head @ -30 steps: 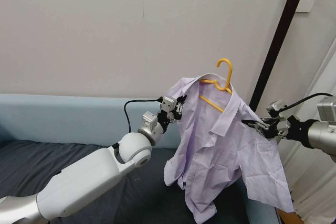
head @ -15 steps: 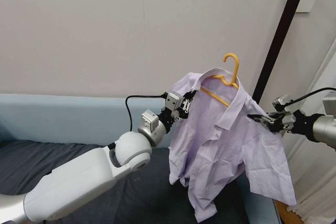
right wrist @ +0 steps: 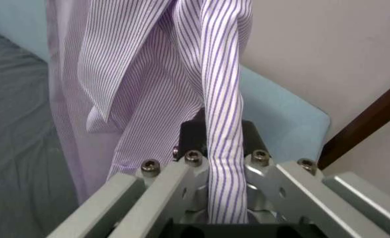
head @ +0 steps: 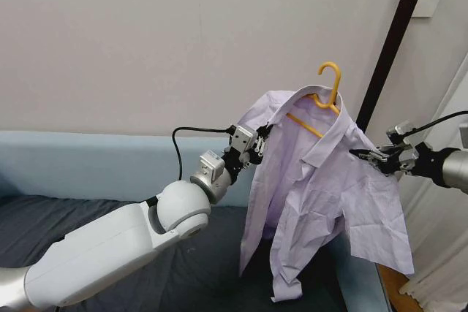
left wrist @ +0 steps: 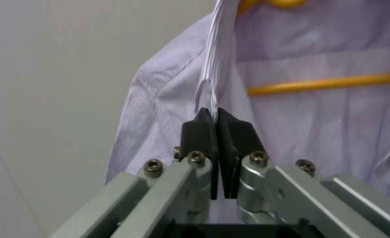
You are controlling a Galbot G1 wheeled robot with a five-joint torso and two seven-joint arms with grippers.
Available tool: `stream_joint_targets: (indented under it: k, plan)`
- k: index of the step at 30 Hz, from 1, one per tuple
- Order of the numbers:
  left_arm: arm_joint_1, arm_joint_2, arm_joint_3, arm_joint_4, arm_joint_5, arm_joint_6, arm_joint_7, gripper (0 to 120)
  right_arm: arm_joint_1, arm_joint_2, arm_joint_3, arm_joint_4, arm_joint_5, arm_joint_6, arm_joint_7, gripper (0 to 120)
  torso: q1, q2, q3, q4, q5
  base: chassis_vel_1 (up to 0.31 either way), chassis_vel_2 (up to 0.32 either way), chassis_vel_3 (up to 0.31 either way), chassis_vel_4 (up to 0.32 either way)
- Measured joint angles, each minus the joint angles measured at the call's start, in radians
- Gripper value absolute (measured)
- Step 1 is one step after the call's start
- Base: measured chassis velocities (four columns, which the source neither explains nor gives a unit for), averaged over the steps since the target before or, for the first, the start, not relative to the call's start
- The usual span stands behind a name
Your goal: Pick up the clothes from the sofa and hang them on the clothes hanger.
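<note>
A lilac striped shirt [head: 314,188] hangs on a yellow hanger [head: 325,96], held in the air above the sofa's right end. My left gripper [head: 257,139] is shut on the shirt's left shoulder edge; in the left wrist view its fingers [left wrist: 229,144] pinch a fold of cloth [left wrist: 211,79] below the yellow hanger bar [left wrist: 320,84]. My right gripper [head: 363,156] is shut on the shirt's right shoulder; in the right wrist view the striped cloth [right wrist: 218,99] runs between its fingers [right wrist: 251,136].
A light blue sofa [head: 88,162] with a dark grey seat [head: 44,224] lies below. A dark upright post of the clothes rack [head: 391,42] stands at the right, just behind the shirt. A white curtain [head: 442,253] hangs at the far right.
Both grippers have carried the shirt and hanger to the right and a little upward, toward the dark post. The shirt hangs straighter now.
</note>
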Motion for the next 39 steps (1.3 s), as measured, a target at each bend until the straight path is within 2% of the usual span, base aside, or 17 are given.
stream_joint_targets:
  k: [1, 5, 9, 11, 13, 15, 16, 17, 19, 23, 24, 25, 28, 33, 35, 37, 39]
  plan:
    - [0.000, 0.000, 0.000, 0.000, 0.000, 0.000, 0.000, 7, 0.000, 0.000, 0.000, 0.000, 0.000, 0.000, 0.000, 1, 0.000, 0.000, 0.000, 0.0000, 0.0000, 0.000, 0.000, 0.000, 0.000]
    - [0.056, 0.025, -0.018, -0.006, 0.077, 0.011, -0.014, 23, 0.005, -0.003, 0.000, 0.005, 0.019, -0.014, 0.020, 1, 0.000, 0.000, 0.000, 0.0000, 0.0000, 0.000, 0.000, 0.000, 0.000]
    - [0.149, 0.053, -0.059, -0.041, 0.081, 0.001, -0.024, 36, 0.011, -0.002, 0.002, 0.019, 0.043, -0.027, 0.059, 1, 0.000, 0.000, 0.000, 0.0002, -0.0002, 0.000, 0.000, 0.000, 0.000]
    - [0.267, 0.075, -0.121, -0.065, 0.067, -0.030, -0.031, 48, 0.019, 0.009, 0.013, 0.039, 0.094, -0.052, 0.120, 1, 0.000, 0.000, 0.000, 0.0002, -0.0003, 0.000, 0.000, 0.000, 0.000]
    - [0.295, 0.079, -0.141, -0.071, 0.064, -0.042, -0.031, 50, 0.021, 0.011, 0.015, 0.043, 0.105, -0.058, 0.133, 1, 0.000, 0.000, 0.000, 0.0002, -0.0003, 0.000, 0.000, 0.000, 0.000]
    - [0.388, 0.090, -0.218, -0.090, 0.052, -0.072, -0.028, 58, 0.029, 0.020, 0.023, 0.053, 0.143, -0.083, 0.182, 1, 0.000, 0.000, 0.000, 0.0002, -0.0003, 0.000, 0.000, 0.000, 0.000]
    - [0.461, 0.097, -0.294, -0.104, 0.049, -0.093, -0.016, 65, 0.034, 0.031, 0.036, 0.058, 0.175, -0.111, 0.242, 1, 0.000, 0.000, 0.000, 0.0003, -0.0002, 0.000, 0.000, 0.000, 0.000]
    - [0.461, 0.097, -0.294, -0.104, 0.049, -0.093, -0.016, 65, 0.034, 0.031, 0.036, 0.058, 0.175, -0.111, 0.242, 1, 0.000, 0.000, 0.000, 0.0003, -0.0002, 0.000, 0.000, 0.000, 0.000]
    - [0.569, 0.110, -0.396, -0.116, 0.051, -0.145, 0.026, 75, 0.043, 0.054, 0.049, 0.059, 0.205, -0.148, 0.323, 1, 0.000, 0.000, 0.000, 0.0003, -0.0004, 0.000, 0.000, 0.000, 0.000]
    - [0.646, 0.108, -0.470, -0.126, 0.043, -0.189, 0.055, 86, 0.051, 0.083, 0.049, 0.059, 0.213, -0.159, 0.369, 1, 0.000, 0.000, 0.000, 0.0002, -0.0001, 0.000, 0.000, 0.000, 0.000]
    - [0.711, 0.094, -0.526, -0.128, 0.055, -0.216, 0.074, 94, 0.056, 0.117, 0.051, 0.065, 0.216, -0.164, 0.402, 1, 0.000, 0.000, 0.000, 0.0000, 0.0000, 0.000, 0.000, 0.000, 0.000]
    - [0.711, 0.094, -0.526, -0.128, 0.055, -0.216, 0.074, 94, 0.056, 0.117, 0.051, 0.065, 0.216, -0.164, 0.402, 1, 0.000, 0.000, 0.000, 0.0000, 0.0000, 0.000, 0.000, 0.000, 0.000]
    - [0.830, 0.060, -0.612, -0.116, 0.107, -0.255, 0.098, 100, 0.056, 0.174, 0.070, 0.088, 0.219, -0.174, 0.446, 1, 0.000, 0.000, 0.000, -0.0001, -0.0002, 0.000, 0.000, 0.000, 0.000]
    - [0.996, 0.013, -0.695, -0.096, 0.172, -0.322, 0.122, 100, 0.056, 0.203, 0.095, 0.116, 0.257, -0.225, 0.527, 1, 0.000, 0.000, 0.000, 0.0003, -0.0001, 0.000, 0.000, 0.000, 0.000]
    - [1.116, -0.037, -0.752, -0.076, 0.242, -0.386, 0.146, 100, 0.055, 0.206, 0.131, 0.129, 0.343, -0.306, 0.647, 1, 0.000, 0.000, 0.000, 0.0003, -0.0001, 0.000, 0.000, 0.000, 0.000]
    - [1.131, -0.047, -0.760, -0.071, 0.255, -0.397, 0.151, 100, 0.055, 0.207, 0.136, 0.129, 0.353, -0.314, 0.664, 1, 0.000, 0.000, 0.000, 0.0003, -0.0001, 0.000, 0.000, 0.000, 0.000]
    - [1.197, -0.097, -0.803, -0.056, 0.322, -0.459, 0.166, 100, 0.054, 0.207, 0.160, 0.127, 0.391, -0.339, 0.724, 1, 0.000, 0.000, 0.000, 0.0001, -0.0002, 0.000, 0.000, 0.000, 0.000]
